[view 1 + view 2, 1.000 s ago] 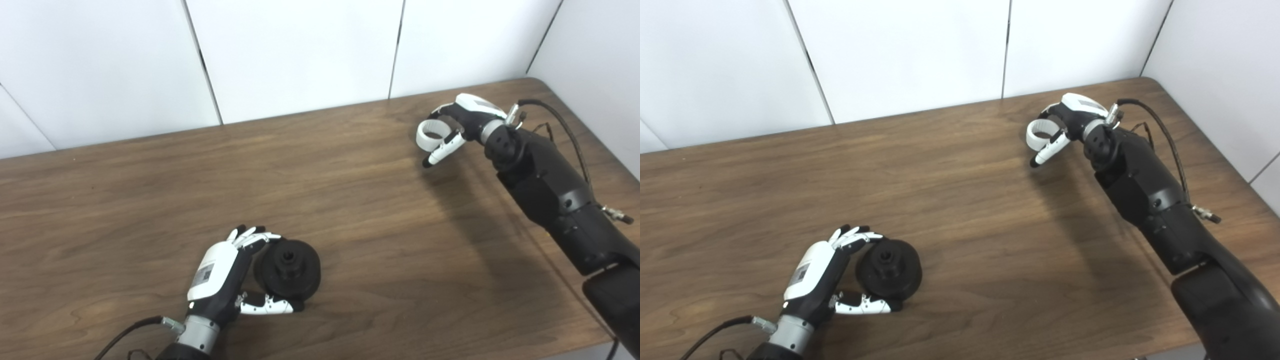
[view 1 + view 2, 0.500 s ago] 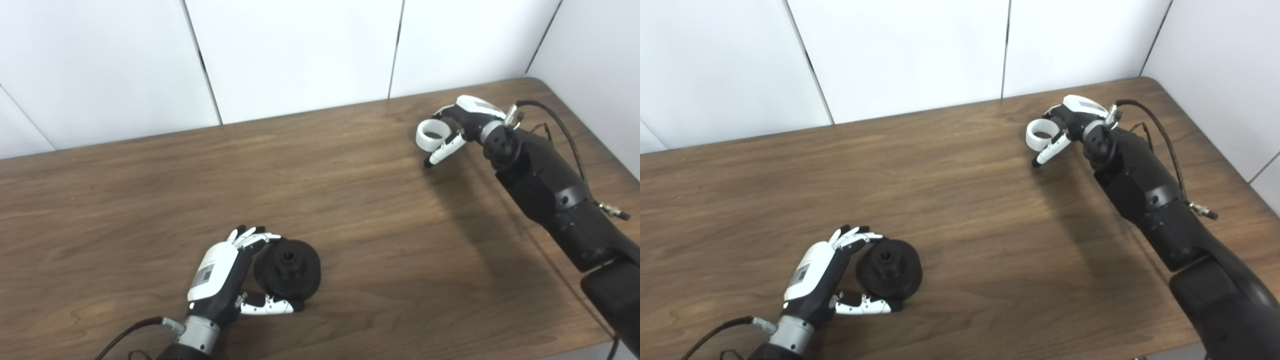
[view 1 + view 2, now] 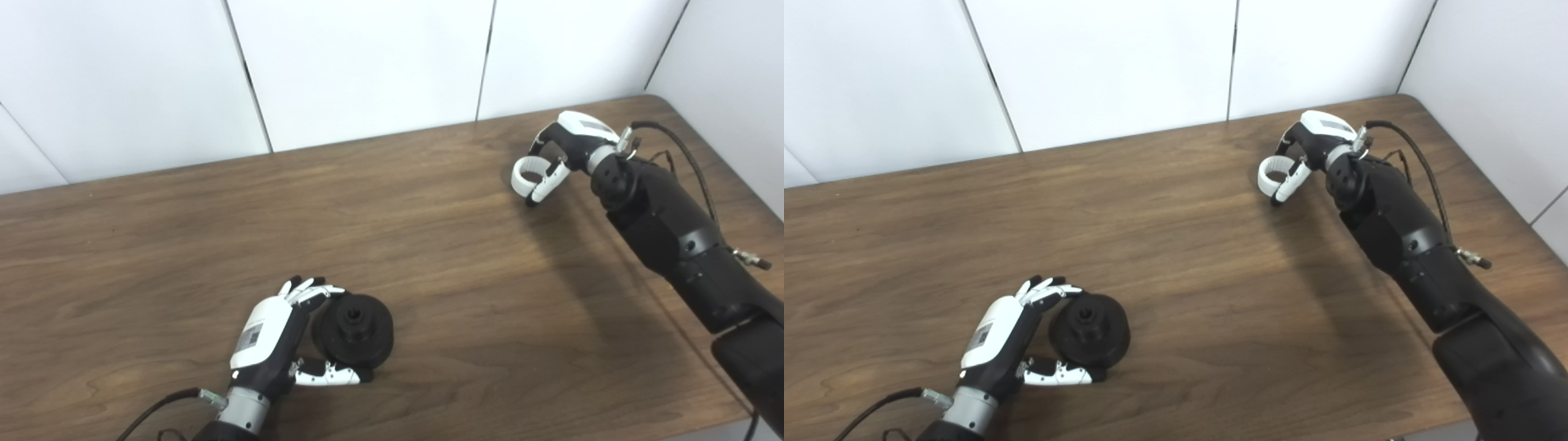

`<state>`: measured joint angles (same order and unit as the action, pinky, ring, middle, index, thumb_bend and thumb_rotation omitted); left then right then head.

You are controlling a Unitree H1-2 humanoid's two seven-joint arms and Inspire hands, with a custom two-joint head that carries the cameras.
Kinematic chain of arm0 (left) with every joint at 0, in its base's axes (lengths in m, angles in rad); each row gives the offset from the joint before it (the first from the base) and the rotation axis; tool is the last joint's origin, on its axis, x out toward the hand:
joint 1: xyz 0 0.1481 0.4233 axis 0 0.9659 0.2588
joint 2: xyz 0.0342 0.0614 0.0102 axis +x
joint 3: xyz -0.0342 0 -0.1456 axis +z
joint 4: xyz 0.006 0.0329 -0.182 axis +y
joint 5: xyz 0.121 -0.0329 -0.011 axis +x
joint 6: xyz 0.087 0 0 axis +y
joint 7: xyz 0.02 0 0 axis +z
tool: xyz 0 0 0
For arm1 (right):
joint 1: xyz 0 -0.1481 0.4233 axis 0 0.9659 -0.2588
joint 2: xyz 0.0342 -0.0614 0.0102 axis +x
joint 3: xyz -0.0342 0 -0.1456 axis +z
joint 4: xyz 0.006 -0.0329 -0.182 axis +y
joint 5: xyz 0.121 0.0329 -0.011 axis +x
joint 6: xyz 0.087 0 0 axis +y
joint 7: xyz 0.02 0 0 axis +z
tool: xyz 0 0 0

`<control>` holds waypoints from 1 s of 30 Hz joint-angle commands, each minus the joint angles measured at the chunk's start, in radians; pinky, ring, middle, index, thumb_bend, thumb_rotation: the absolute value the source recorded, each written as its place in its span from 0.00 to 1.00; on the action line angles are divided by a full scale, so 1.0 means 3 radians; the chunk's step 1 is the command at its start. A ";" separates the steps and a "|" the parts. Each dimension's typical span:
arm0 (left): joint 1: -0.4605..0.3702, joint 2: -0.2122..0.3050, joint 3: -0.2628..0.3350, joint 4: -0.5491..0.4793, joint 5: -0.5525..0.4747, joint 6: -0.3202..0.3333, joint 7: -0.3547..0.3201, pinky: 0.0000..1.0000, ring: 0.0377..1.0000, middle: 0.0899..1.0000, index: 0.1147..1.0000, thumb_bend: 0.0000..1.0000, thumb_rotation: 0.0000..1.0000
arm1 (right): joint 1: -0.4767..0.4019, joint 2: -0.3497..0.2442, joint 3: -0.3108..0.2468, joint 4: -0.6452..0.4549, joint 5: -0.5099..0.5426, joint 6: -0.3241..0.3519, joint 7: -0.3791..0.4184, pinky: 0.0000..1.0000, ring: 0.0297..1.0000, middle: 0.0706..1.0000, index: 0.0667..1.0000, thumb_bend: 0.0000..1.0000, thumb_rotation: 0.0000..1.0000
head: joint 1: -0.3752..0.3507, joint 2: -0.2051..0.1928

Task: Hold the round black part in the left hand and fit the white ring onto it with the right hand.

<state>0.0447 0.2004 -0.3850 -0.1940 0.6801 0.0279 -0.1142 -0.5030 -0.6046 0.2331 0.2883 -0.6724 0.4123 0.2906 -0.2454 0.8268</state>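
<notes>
The round black part (image 3: 353,329) rests on the wooden table (image 3: 429,257) near the front left, its hub with a centre hole facing up. My left hand (image 3: 275,334) wraps it from the left, fingers on its far rim and thumb along its near rim. At the far right my right hand (image 3: 560,150) is still closing around the white ring (image 3: 527,176), which is tilted between thumb and fingers.
White wall panels (image 3: 367,67) stand behind the table and along its right side. A black cable (image 3: 686,159) loops off the right wrist. The table's right edge (image 3: 759,202) runs close to the right arm.
The right hand has closed further around the white ring and the ring has shifted slightly and tipped more upright. The left hand and the black part have not moved.
</notes>
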 commanded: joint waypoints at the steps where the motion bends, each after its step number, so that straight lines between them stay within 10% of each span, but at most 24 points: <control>1: 0.0027 0.0007 -0.0031 -0.0023 0.0100 0.0067 -0.0064 1.00 0.90 0.77 0.41 0.52 0.05 | -0.0140 -0.0109 -0.0012 -0.0057 -0.0057 -0.0116 -0.0120 1.00 0.92 0.80 0.45 0.52 0.14 | 0.0006 0.0003; 15: 0.0023 -0.0041 -0.0039 -0.0037 0.0142 0.0100 -0.0084 1.00 0.90 0.78 0.41 0.52 0.05 | -0.0066 -0.0181 0.0002 -0.0225 -0.0081 -0.0331 -0.0153 0.99 0.90 0.77 0.45 0.52 0.14 | 0.0059 0.0030; 30: 0.0002 -0.0113 -0.0106 -0.0043 0.0229 0.0159 -0.0078 1.00 0.90 0.77 0.41 0.52 0.05 | 0.0353 -0.0127 0.0095 -0.2359 -0.0131 -0.0173 0.0781 1.00 0.91 0.78 0.45 0.53 0.14 | 0.0310 0.0119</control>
<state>0.0459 0.1682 -0.3998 -0.2108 0.7221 0.0650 -0.1205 -0.3752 -0.6363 0.2662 -0.3637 -0.6960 0.3555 0.5128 -0.1519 0.8621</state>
